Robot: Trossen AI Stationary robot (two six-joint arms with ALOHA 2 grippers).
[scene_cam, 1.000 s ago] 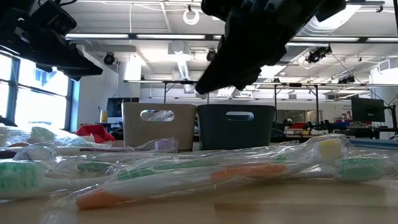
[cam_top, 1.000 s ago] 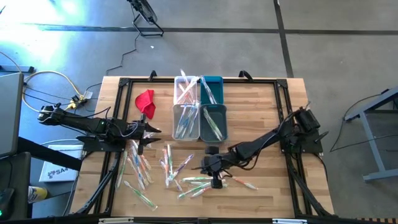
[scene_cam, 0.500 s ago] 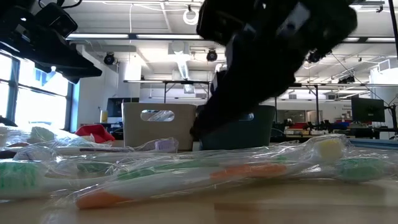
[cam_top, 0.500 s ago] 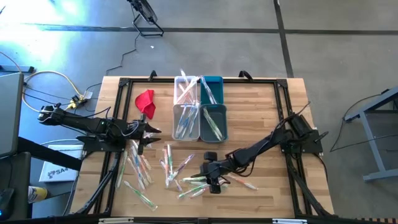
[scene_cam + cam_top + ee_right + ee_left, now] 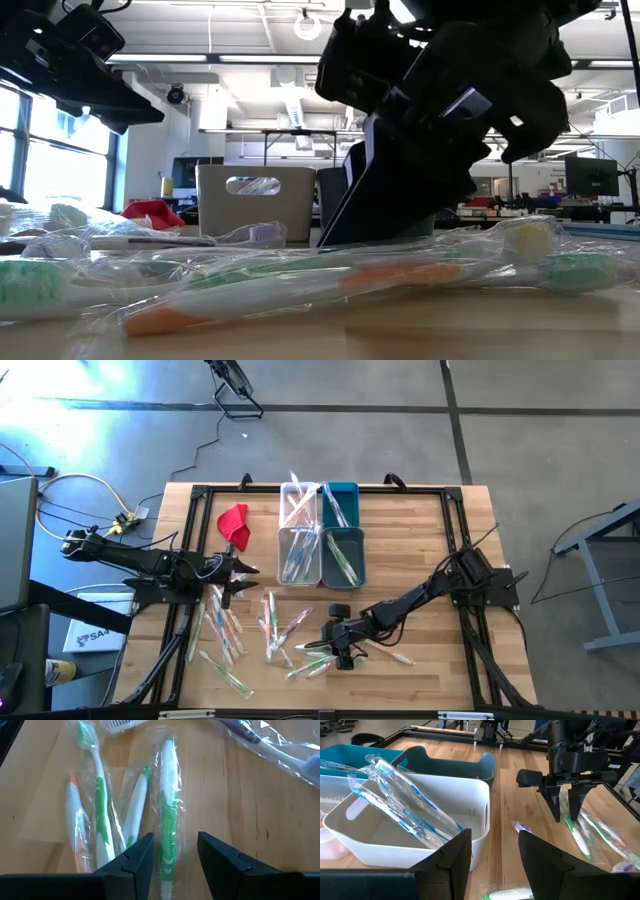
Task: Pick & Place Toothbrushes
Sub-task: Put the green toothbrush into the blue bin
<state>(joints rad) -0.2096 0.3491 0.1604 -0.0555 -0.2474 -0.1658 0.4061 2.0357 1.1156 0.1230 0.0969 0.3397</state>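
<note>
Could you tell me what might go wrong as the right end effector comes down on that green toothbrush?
The right end effector straddles a wrapped green toothbrush, but its neighbours lie close alongside, so the fingers could pinch a second wrapper too. The clear wrapper looks slippery; the brush might slide out. The left end effector waits beside the bins.

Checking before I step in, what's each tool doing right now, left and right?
Left tool: open, empty, beside the white bin.
Right tool: open, straddling a green toothbrush, not gripping it.
</note>
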